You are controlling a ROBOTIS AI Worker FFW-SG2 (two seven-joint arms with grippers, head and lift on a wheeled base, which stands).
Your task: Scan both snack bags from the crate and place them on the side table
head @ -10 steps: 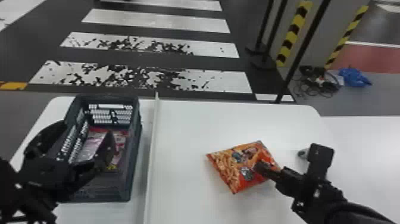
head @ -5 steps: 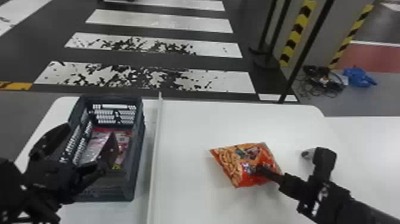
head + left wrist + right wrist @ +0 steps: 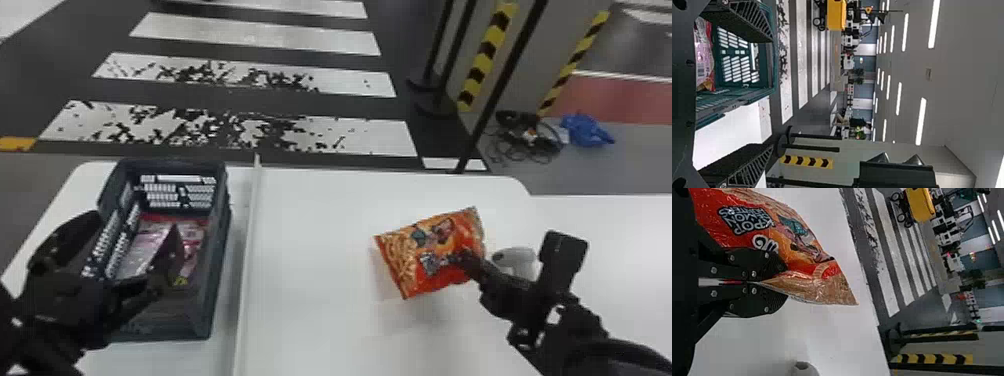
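Pinching the orange snack bag [image 3: 415,250] by its edge, the right gripper [image 3: 468,261] holds it between 2 fingers.

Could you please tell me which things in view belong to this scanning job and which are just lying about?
For the job:
orange snack bag, in the right gripper
second snack bag, inside the crate
white device, probably the scanner

Lying about:
blue bundle on the floor
black cables beside it
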